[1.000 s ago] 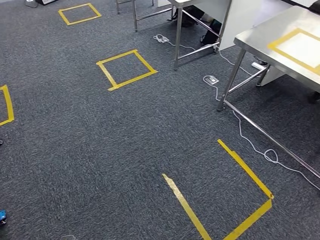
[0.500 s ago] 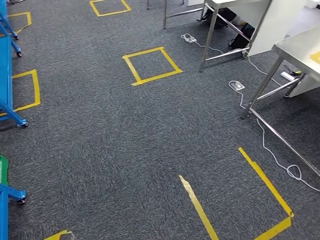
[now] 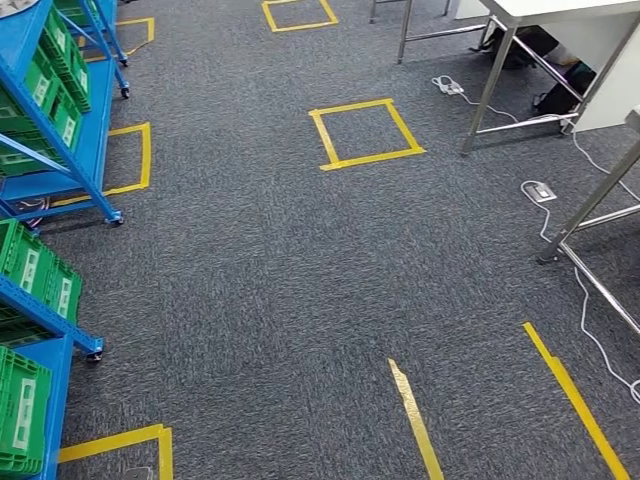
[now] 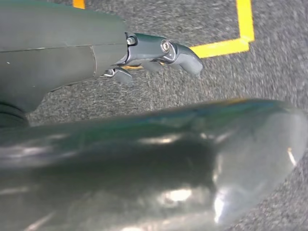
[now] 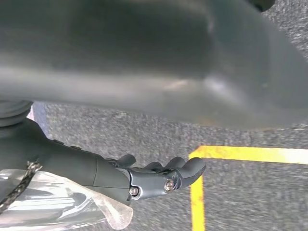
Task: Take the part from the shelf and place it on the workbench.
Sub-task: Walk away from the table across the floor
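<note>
A blue shelf (image 3: 47,312) stands at the left edge of the head view, with green bins (image 3: 30,265) on its tilted levels; I make out no single part in them. The steel workbench shows as a leg (image 3: 592,200) at the right edge. My left hand (image 4: 160,50) hangs over the carpet with its fingers stretched out and nothing in them. My right hand (image 5: 160,175) also hangs over the carpet, fingers loosely extended and holding nothing. A clear plastic film (image 5: 72,204) lies along its wrist.
Grey carpet carries yellow tape squares (image 3: 367,132), with one square's corner (image 3: 143,440) beside the shelf foot. A white table (image 3: 558,10) on steel legs stands at the back right. White cables and a floor socket (image 3: 537,190) lie near the workbench leg.
The whole picture has shifted right, so the camera has turned left. The blue shelf has come into view at the left and the workbench top has slid out at the right.
</note>
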